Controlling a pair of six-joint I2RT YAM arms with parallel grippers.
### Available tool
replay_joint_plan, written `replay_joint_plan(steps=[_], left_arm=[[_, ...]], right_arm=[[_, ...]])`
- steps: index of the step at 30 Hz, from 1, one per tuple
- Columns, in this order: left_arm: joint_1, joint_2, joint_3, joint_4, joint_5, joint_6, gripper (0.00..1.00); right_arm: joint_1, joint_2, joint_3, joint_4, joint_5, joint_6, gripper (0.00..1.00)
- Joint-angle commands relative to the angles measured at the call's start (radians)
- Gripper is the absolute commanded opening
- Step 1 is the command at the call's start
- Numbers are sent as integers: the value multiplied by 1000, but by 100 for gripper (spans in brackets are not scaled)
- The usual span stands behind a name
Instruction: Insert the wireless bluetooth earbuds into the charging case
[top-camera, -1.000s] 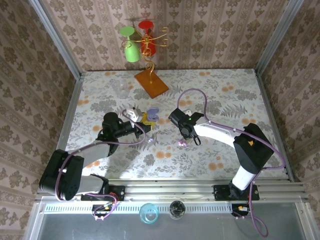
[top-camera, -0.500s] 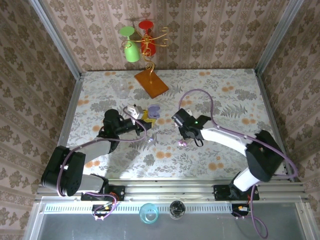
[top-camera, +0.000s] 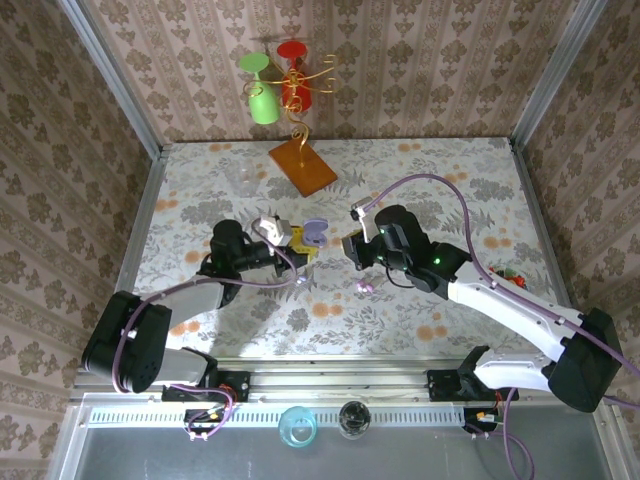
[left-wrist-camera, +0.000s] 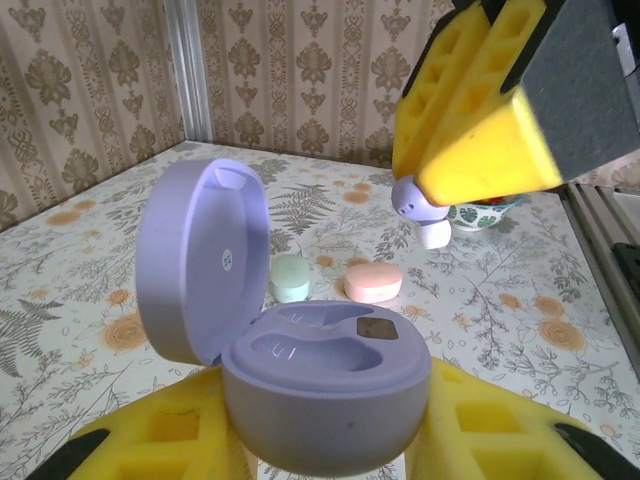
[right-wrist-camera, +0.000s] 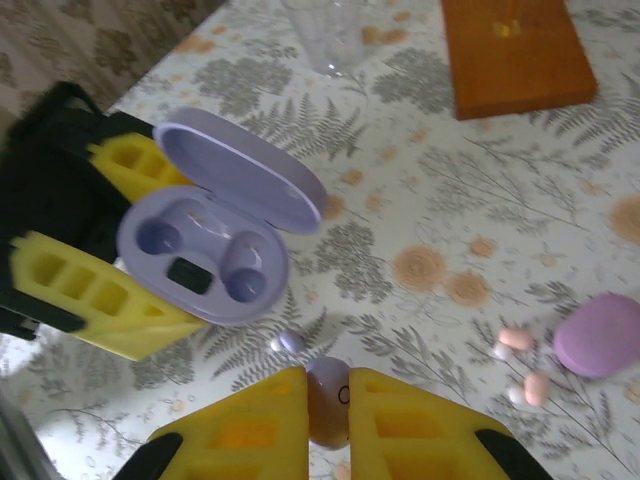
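Note:
The lilac charging case (left-wrist-camera: 320, 385) stands open, lid (left-wrist-camera: 200, 260) up, and both wells are empty. My left gripper (left-wrist-camera: 320, 445) is shut on its base with yellow pads on either side. In the top view that gripper (top-camera: 295, 238) holds the case (top-camera: 314, 232) mid-table. My right gripper (right-wrist-camera: 328, 400) is shut on one lilac earbud (right-wrist-camera: 330, 405), held above the table just short of the case (right-wrist-camera: 205, 245). From the left wrist, that earbud (left-wrist-camera: 420, 212) hangs under the right fingers (left-wrist-camera: 480, 120), up and right of the case. Another lilac earbud (right-wrist-camera: 289, 343) lies on the table.
A closed purple case (right-wrist-camera: 600, 335) and two pink earbuds (right-wrist-camera: 515, 338) lie to the right. A green case (left-wrist-camera: 291, 277) and a pink case (left-wrist-camera: 372, 282) sit beyond the open case. At the back stand an orange-based rack (top-camera: 300, 165) and a clear glass (top-camera: 243, 178).
My right arm has risen off the table and swung left toward the open case with the earbud. The left gripper and case edged slightly right.

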Motion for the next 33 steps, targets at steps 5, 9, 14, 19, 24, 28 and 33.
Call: replay_joint_plan(steps=[5,9,14,19,24,28,33], left_arm=[[-47,7,19,45,75,12,36],[-51,5,19,49,77,6,36],[-51,6,20,49,66,2,35],[-49,14,19,91,69,-26,35],[-49,23,22,113,69,-46,35],[-49,34,22,129,63,-51,35],[-40,38,20,137,53,-56,35]], right_arm=[[4,23,52,44,-108,-31,15],[4,51,67,39,-122,-29,15],[4,62,65,47,-132,-31,15],[4,83,65,44,-136,-39,15],[3,101,61,51,-146,-37,15],[4,108,64,51,-163,-43,16],[3,72,58,45,-145,-37,33]])
